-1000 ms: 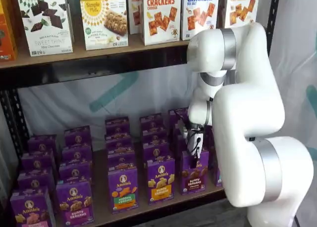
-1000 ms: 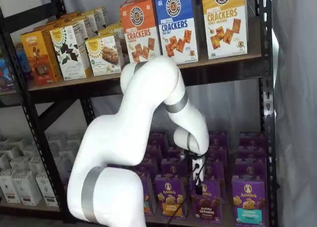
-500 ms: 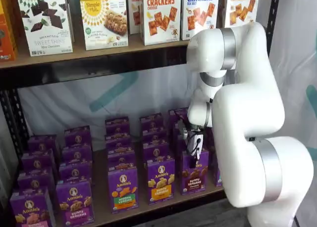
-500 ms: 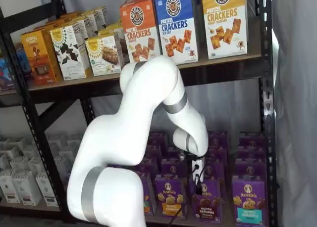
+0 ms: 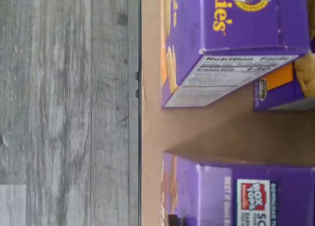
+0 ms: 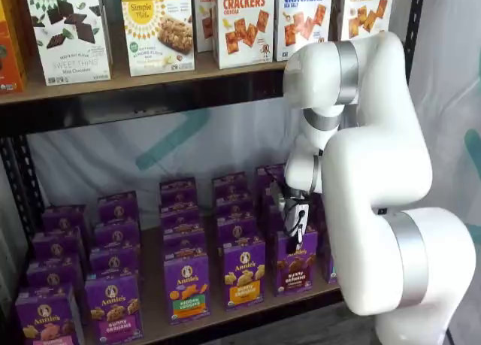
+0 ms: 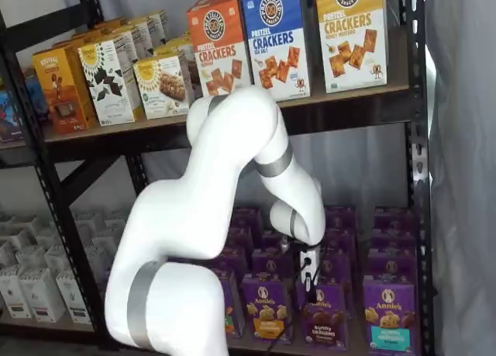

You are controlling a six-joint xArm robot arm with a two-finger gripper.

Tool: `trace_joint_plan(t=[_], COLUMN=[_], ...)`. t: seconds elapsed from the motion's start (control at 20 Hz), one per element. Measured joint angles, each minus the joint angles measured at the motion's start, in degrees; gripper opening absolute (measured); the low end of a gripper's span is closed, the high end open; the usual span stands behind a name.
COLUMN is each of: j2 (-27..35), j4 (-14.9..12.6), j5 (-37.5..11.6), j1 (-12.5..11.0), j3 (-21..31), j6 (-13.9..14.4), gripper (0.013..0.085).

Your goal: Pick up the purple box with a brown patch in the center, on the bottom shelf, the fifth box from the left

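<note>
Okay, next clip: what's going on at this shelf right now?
A white robot arm is reaching into the bottom shelf, which is stocked with rows of small purple Annie's cartons. Its end effector sits right at the top of the purple box, the front-row "bunny grahams" carton with the dark brown cracker picture. In both shelf views the box stands upright on the shelf, not lifted. Whether the black fingers have actually closed on it cannot be told from these views.
</note>
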Motion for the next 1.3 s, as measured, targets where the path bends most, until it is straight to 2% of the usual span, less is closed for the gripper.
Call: trace_joint_plan(t=[0.15,0.3,0.85,1.05,1.3], j2=[-0.2,-0.5,-2.5,-4.9,-9.1], j4=[0.2,0.0,-0.7,-0.7,-3.0], j5=[0.0,0.0,1.5,1.6,-0.4], j1=[0.0,-0.1,-0.3,-0.4,-0.5], j3=[0.2,0.5,3.1,6.4,13.0], j6=[-0.2,-0.1,0.4,0.2,1.9], gripper=[0.0410,0.0330,0.0330,0.0330,0.0330])
